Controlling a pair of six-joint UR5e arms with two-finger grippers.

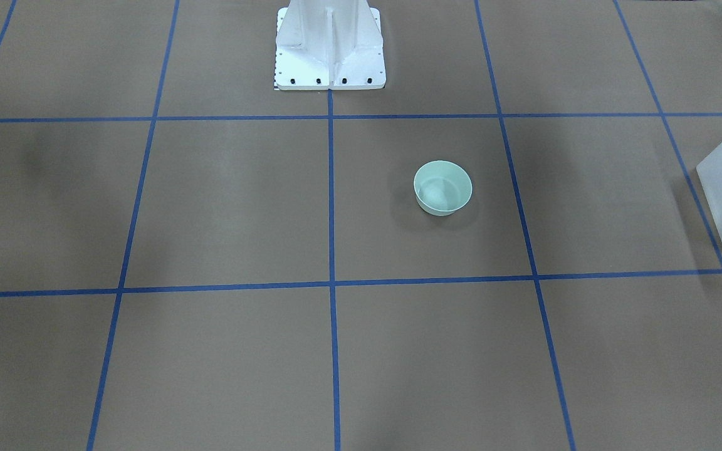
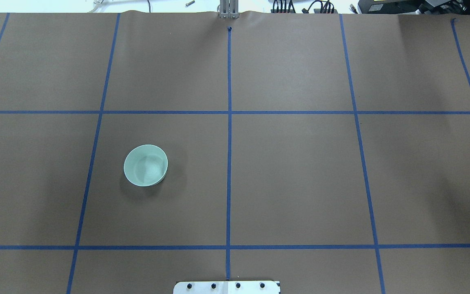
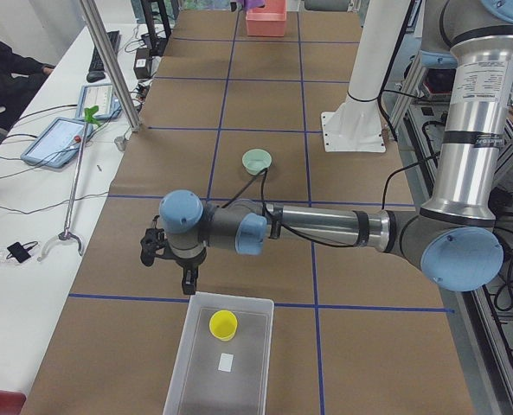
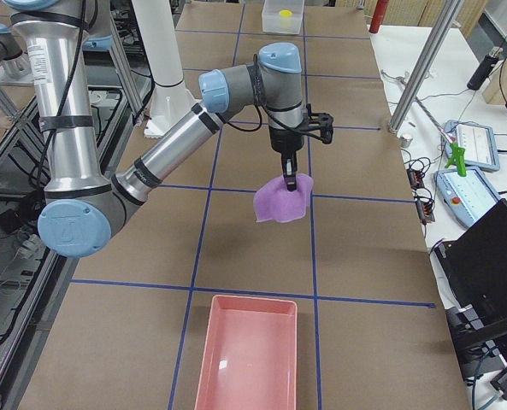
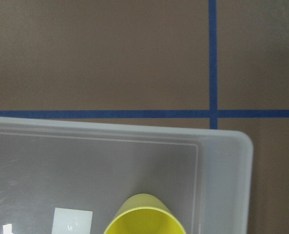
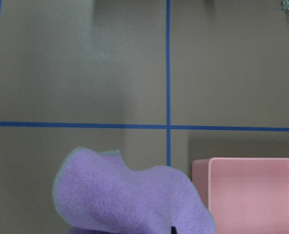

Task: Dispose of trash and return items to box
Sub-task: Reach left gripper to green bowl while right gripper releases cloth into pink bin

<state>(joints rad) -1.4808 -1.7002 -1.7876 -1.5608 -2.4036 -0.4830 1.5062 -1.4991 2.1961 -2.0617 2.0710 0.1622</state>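
Observation:
The mint-green bowl (image 1: 442, 188) stands upright on the brown table; it also shows in the overhead view (image 2: 145, 165) and the left-side view (image 3: 257, 161). The yellow cup (image 3: 223, 324) stands inside the translucent box (image 3: 195, 363); the left wrist view shows the cup (image 5: 144, 219) near the box's corner (image 5: 224, 161). My left gripper (image 3: 189, 281) hovers just beyond the box's rim; I cannot tell whether it is open. My right gripper (image 4: 287, 173) holds the purple cloth (image 4: 280, 198) in the air; the cloth (image 6: 129, 200) hangs under the right wrist camera.
A pink tray (image 4: 249, 359) lies on the table at the robot's right end, beside the hanging cloth in the right wrist view (image 6: 251, 195). The white robot base (image 1: 329, 56) stands at the table's robot side. A white label (image 3: 227, 361) lies in the box.

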